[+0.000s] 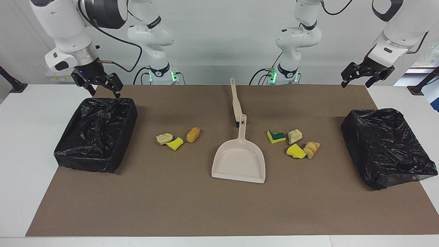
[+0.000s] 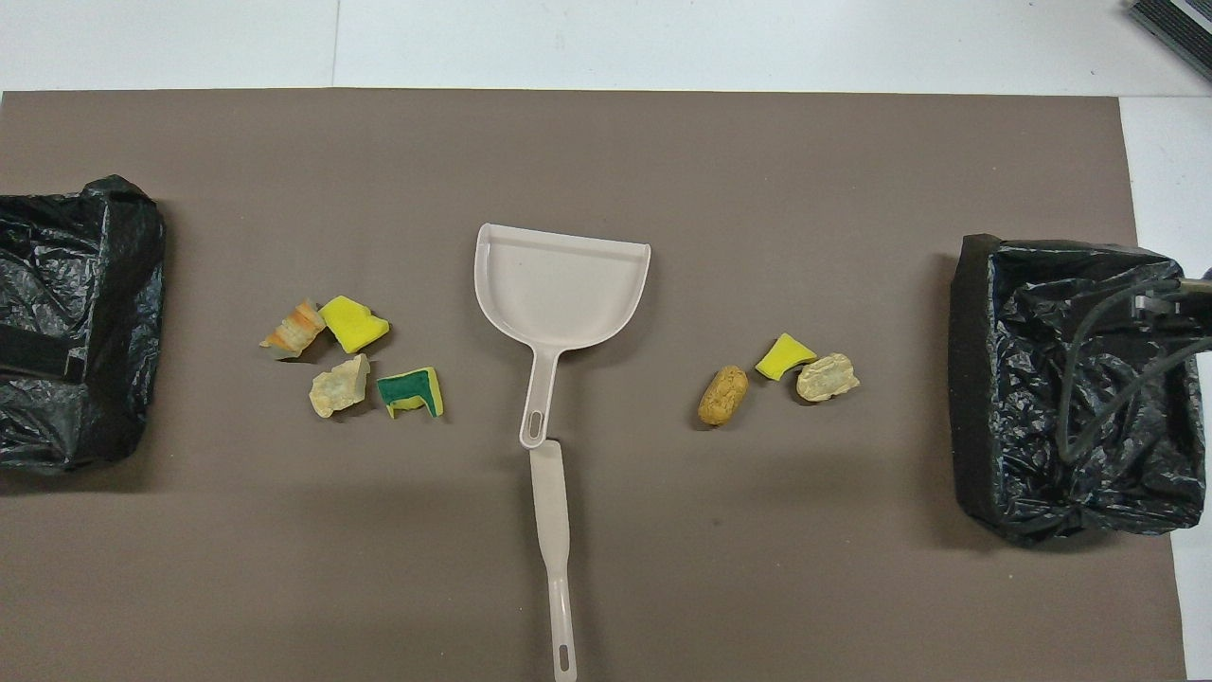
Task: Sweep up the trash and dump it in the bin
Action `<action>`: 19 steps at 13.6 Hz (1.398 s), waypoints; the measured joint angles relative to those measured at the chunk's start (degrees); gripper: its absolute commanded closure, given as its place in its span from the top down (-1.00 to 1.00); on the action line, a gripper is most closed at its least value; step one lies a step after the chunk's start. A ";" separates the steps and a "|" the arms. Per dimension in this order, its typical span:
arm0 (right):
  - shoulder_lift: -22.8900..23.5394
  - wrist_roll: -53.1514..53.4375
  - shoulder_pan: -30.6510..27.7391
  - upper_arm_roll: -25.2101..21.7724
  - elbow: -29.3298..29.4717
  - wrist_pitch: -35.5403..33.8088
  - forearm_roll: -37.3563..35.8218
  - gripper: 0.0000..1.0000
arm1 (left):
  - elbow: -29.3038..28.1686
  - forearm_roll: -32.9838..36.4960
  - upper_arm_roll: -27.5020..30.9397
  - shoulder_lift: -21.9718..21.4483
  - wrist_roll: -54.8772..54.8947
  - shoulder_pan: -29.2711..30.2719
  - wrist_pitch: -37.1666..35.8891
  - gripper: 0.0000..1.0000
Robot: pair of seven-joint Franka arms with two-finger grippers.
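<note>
Both my arms are up and waiting, nothing held. Right claw [image 1: 103, 88] hangs open over the bin [image 1: 96, 133] at the right arm's end of the desk [image 1: 20, 164]. Left claw [image 1: 366, 77] hangs open over the second bin [image 1: 387, 147] at the left arm's end.

Near to far:
- Brush [image 2: 552, 559] lies at mid-desk, handle toward the near edge. Its head touches the tip of the dustpan [image 2: 561, 284] handle.
- Dustpan sits just past it, mouth toward the far edge. Pan is empty.
- Trash [image 2: 352, 365] is in two clusters beside the dustpan, roughly level with its handle. Four pieces toward the left arm's end: green-topped sponge [image 2: 413, 392], yellow sponge bit, two bread-like bits. Three toward the right arm's end: brown roll [image 2: 723, 396], yellow bit, tan bit.
- Nothing swept yet.

Handling, my read:
- Scraps look light and soft. They should slide easily on the mat, and the roll may tumble away.
- Sponges will squash if pinched, so push them, don't grab.
- Brush and pan look like stiff, light plastic.
- Grip the brush mid-handle.
- Grip the pan on its handle near the body, so it doesn't tip when loaded.
</note>
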 measured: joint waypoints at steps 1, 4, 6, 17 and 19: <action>0.00 0.01 -0.03 -0.03 0.00 0.00 0.02 1.00 | 0.00 0.00 0.00 -0.01 0.00 0.00 -0.08 1.00; 0.00 0.02 -0.44 -0.17 0.00 -0.04 0.02 1.00 | 0.00 0.00 0.00 -0.02 0.00 0.00 -0.25 1.00; 0.00 0.02 -0.75 -0.23 0.00 -0.53 0.02 1.00 | 0.00 0.00 0.00 -0.03 0.00 0.00 -0.26 1.00; -0.34 0.03 -0.75 -0.32 0.01 -4.89 0.00 1.00 | 0.00 0.00 0.00 -0.05 0.00 0.00 -0.30 1.00; -0.58 0.02 -0.64 -0.25 0.02 -4.93 0.00 1.00 | 0.00 0.00 0.00 -0.05 0.00 0.00 -0.31 1.00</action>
